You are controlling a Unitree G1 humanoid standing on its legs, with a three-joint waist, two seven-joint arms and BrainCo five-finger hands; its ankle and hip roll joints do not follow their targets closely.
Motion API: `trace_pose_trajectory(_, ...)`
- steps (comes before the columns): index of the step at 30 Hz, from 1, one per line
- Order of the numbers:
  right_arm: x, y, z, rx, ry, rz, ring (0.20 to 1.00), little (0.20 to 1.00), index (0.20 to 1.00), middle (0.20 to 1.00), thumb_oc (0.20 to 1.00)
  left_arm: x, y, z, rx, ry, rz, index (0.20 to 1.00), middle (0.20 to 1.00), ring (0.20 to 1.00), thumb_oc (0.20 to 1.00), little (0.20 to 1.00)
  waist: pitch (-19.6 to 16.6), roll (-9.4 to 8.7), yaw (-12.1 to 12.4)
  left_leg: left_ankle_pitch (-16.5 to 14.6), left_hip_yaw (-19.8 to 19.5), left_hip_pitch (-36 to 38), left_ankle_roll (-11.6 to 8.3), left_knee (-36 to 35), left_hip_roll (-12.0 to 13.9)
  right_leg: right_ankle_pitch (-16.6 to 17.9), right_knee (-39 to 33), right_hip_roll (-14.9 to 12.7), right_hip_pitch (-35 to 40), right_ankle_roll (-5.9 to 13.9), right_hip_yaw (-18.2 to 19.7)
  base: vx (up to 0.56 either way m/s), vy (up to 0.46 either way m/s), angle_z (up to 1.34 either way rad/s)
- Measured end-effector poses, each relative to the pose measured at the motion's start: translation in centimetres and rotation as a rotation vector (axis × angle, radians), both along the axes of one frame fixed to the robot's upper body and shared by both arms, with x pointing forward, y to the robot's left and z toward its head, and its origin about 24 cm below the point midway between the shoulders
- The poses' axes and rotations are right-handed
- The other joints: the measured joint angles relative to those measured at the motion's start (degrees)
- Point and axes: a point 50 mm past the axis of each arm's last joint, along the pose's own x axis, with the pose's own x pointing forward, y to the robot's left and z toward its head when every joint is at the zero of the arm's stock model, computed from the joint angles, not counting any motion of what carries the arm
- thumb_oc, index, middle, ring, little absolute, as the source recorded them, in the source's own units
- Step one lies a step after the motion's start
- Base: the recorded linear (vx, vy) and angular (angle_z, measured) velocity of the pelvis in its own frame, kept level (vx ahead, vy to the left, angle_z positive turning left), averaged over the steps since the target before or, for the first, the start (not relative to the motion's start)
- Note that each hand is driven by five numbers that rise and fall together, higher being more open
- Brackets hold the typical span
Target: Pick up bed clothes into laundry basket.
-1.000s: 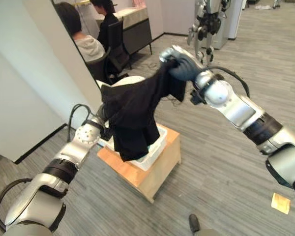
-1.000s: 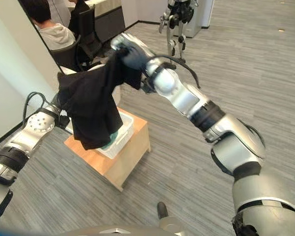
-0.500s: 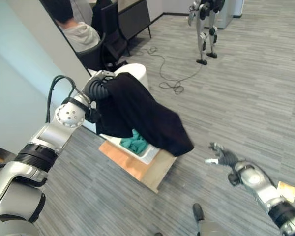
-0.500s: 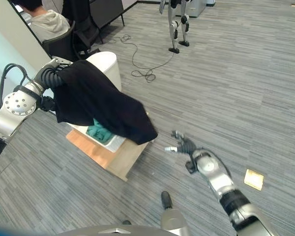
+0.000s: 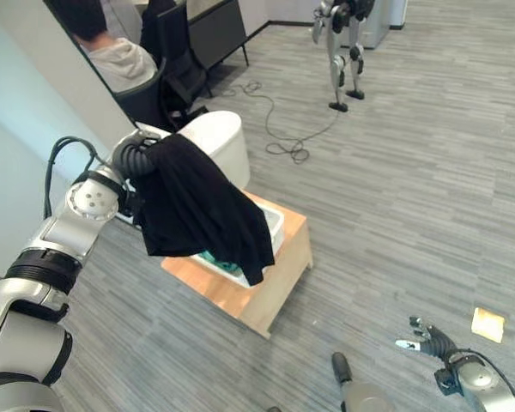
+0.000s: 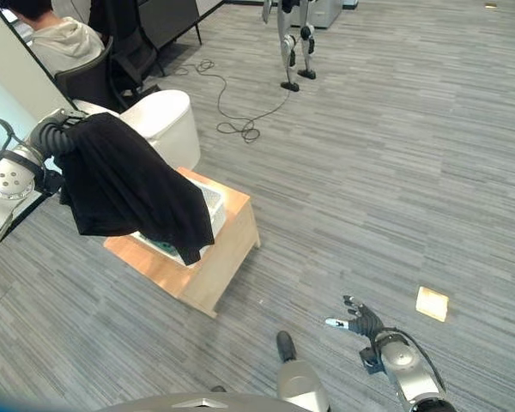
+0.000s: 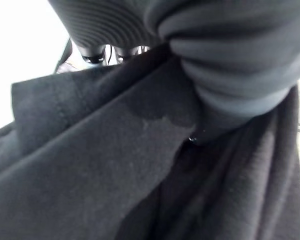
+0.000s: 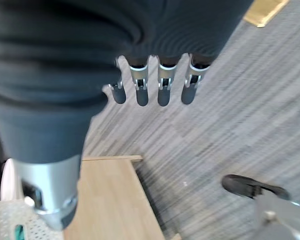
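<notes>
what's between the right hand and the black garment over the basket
In the right eye view, bare grey floor and a corner of the wooden stand separate the open right hand from the black garment draped from the left hand.

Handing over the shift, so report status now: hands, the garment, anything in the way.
Left hand gripping top of black garment, fingers hidden. Right hand open, low over the floor. Garment hangs over white basket on wooden stand. Nothing blocking.

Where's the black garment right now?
In the left eye view, the black garment hangs from the left hand on the robot's left, draped over the white laundry basket on the wooden stand.
</notes>
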Motion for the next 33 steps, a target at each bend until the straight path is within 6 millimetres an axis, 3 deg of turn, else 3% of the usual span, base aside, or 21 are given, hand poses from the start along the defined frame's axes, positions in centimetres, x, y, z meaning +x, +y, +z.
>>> trace_pose_trajectory(4,-0.7,0.1,-0.2,0.015,0.015,0.01,1.0,1.0,1.0,1.0,1.0,0.7,1.7,1.3,0.0,0.002,0.109,0.2,0.2,0.2,0.2,0.2,0.8,0.23,-1.5,-0.1,0.5,-0.3,-0.08,0.0,0.0,0.0,0.0,0.1,-0.5,0.0,0.3,-0.01,-0.01,-0.05)
trace_pose_trajectory(19,-1.8,0.5,-1.3,0.03,0.066,0.007,1.0,1.0,1.0,1.0,1.0,1.1,3.9,5.3,-0.063,-0.084,0.249,0.2,0.2,0.2,0.2,0.2,1.6,-0.65,-1.5,-0.1,0.9,-2.7,-0.16,0.0,0.0,0.2,0.2,0.1,-3.2,0.04,0.7,0.0,-0.006,-0.02)
trace_pose_trajectory(25,-2.0,0.4,-1.6,0.027,0.08,0.005,1.0,1.0,1.0,1.0,1.0,0.5,5.5,5.6,-0.108,-0.097,0.328,0.2,0.2,0.2,0.2,0.2,2.1,-1.28,-1.6,-0.1,1.5,-4.2,-0.16,0.0,0.0,0.6,0.2,0.4,-5.0,0.31,1.2,0.02,-0.007,-0.05)
trace_pose_trajectory(31,-1.7,0.4,-1.5,0.026,0.073,0.007,1.0,1.0,1.0,1.0,1.0,0.2,5.8,6.5,-0.096,-0.116,0.341,0.2,0.2,0.2,0.2,0.2,3.2,-1.96,-1.5,-0.1,1.4,-4.6,-0.16,0.0,0.0,0.7,0.2,0.5,-5.3,0.21,1.0,0.0,-0.004,0.01)
trace_pose_trajectory(33,-0.4,0.6,-0.9,0.04,0.033,0.005,1.0,1.0,1.0,1.0,1.0,0.0,5.9,7.7,-0.094,-0.15,0.343,0.2,0.2,0.2,0.2,0.2,5.0,-1.98,-1.5,0.0,1.3,-6.5,-0.05,0.0,-0.4,0.7,0.2,0.0,-7.2,0.25,1.1,-0.02,0.001,0.02)
